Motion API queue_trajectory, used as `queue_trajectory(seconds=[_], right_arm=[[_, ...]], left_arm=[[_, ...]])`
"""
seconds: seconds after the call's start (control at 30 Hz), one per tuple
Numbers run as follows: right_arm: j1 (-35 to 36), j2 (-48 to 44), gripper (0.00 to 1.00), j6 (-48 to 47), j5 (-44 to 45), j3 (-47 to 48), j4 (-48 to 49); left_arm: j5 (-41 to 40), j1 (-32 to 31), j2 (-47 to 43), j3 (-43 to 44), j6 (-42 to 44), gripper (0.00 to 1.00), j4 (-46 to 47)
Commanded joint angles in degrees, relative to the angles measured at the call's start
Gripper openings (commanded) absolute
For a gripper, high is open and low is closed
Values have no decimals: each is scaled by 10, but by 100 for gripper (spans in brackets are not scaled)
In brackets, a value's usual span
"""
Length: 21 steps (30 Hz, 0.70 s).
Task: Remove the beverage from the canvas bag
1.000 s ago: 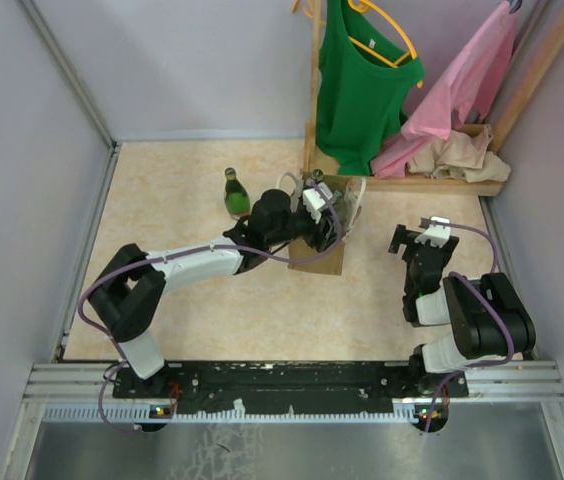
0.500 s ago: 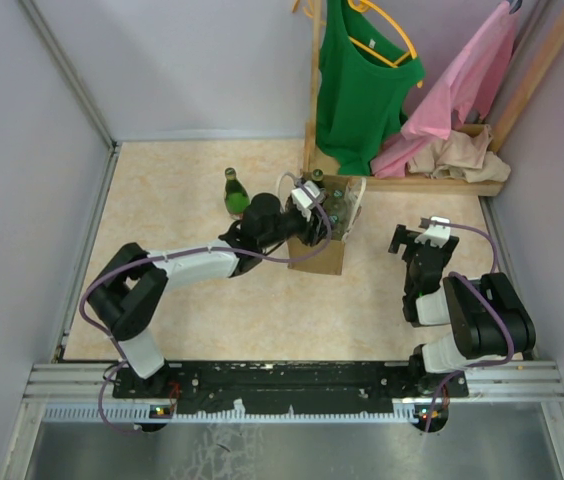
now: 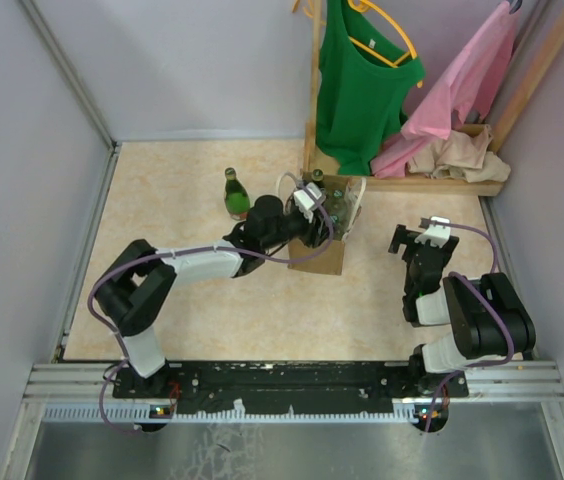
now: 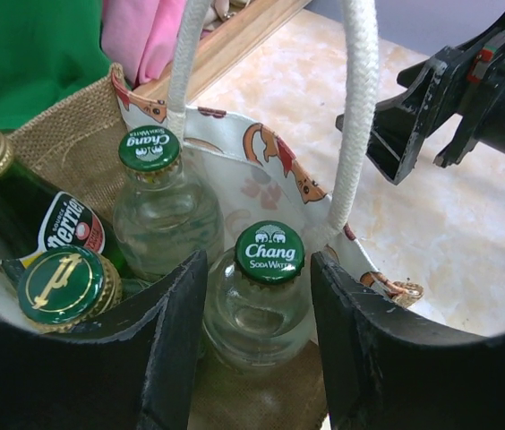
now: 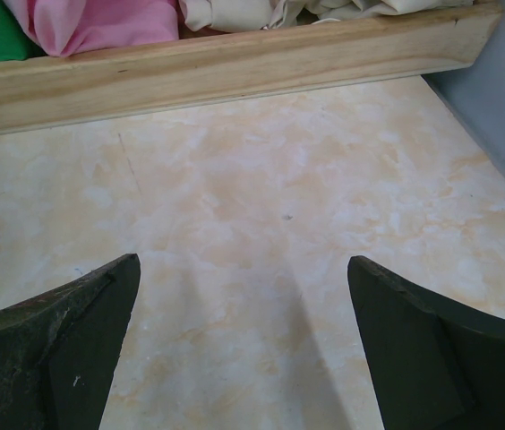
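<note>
Left jaws apart astride glass Chang bottle (image 4: 266, 305), woven canvas bag (image 4: 64, 148), right jaws apart

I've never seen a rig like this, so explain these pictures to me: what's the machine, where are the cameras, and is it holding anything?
Two robot arms are bolted to a table. One camera looks down from above; one rides on each wrist. The left gripper is over the canvas bag, jaws open either side of a clear Chang bottle; nothing looks gripped yet. The right gripper hangs open over the table. A green bottle stands outside the bag; clothes hang behind.
</note>
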Motion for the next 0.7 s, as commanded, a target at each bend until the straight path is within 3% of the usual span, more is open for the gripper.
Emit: queue_trajectory(seconds=[0.0, 0.57, 0.67], right_arm=[[-1, -10, 99, 1, 2, 11, 26], [0, -9, 99, 2, 2, 11, 26], [-1, -10, 99, 1, 2, 11, 27]], left_arm=[[10, 2, 15, 18, -9, 56, 24], [14, 2, 57, 53, -22, 59, 40], [13, 3, 63, 58, -24, 53, 40]])
